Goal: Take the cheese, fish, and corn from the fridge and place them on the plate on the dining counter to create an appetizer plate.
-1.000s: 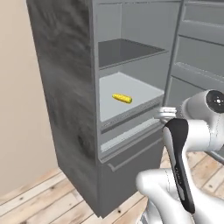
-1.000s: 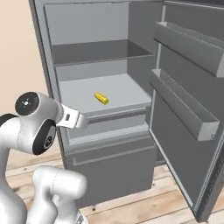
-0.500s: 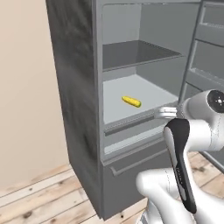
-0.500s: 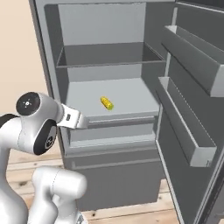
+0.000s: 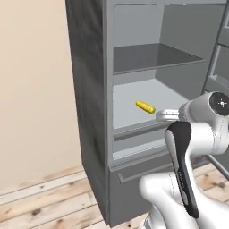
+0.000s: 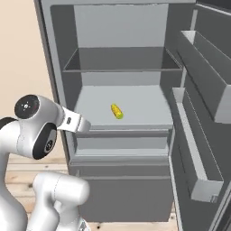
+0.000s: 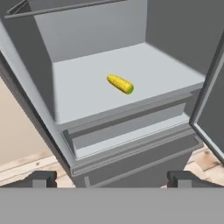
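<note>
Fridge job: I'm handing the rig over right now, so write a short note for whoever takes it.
Hand: open, empty, outside the fridge, facing the middle shelf.
Corn: lies alone on that shelf, untouched; the door stands open.
Cheese, fish, plate and dining counter: I cannot place them from these views.
Done: fridge opened, hand lined up on the corn.
Left: pick the corn and carry it to the plate; check on cheese and fish.

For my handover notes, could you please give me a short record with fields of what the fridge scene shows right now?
fridge: door open, interior shelves in view
corn: lying alone on the middle shelf, green tip toward the front right in the hand view
upper shelf: nothing seen on it
door racks: on the open door, at right in the right base view
gripper: jaws wide open, holding nothing, outside the fridge facing the corn
floor: light wood planks
</note>
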### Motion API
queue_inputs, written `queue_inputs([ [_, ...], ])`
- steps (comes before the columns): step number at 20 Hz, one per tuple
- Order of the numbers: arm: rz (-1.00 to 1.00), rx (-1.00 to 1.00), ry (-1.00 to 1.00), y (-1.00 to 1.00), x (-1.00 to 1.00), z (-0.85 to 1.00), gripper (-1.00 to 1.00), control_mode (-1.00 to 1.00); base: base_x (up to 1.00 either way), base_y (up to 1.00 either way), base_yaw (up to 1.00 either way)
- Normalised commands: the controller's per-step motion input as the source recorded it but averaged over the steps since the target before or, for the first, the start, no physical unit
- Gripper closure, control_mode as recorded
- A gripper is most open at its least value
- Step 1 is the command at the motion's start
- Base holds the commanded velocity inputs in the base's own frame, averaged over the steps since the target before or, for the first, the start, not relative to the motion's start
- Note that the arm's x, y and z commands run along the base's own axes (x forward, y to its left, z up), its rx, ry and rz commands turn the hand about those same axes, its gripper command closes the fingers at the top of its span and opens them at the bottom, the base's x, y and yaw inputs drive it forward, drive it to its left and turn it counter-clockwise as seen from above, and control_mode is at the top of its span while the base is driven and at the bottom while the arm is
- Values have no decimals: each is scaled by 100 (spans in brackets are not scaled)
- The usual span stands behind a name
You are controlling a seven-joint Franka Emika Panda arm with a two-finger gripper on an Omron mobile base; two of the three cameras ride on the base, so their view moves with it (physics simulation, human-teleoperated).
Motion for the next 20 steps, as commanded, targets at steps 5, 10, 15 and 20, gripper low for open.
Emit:
queue_inputs([
  [5,0,0,0,0,0,0,-100,100,26,-49,25],
  [10,0,0,0,0,0,0,-100,100,29,-37,24],
  [15,0,0,0,0,0,0,-100,100,25,-41,23],
  [20,0,0,0,0,0,0,-100,100,13,-51,20],
])
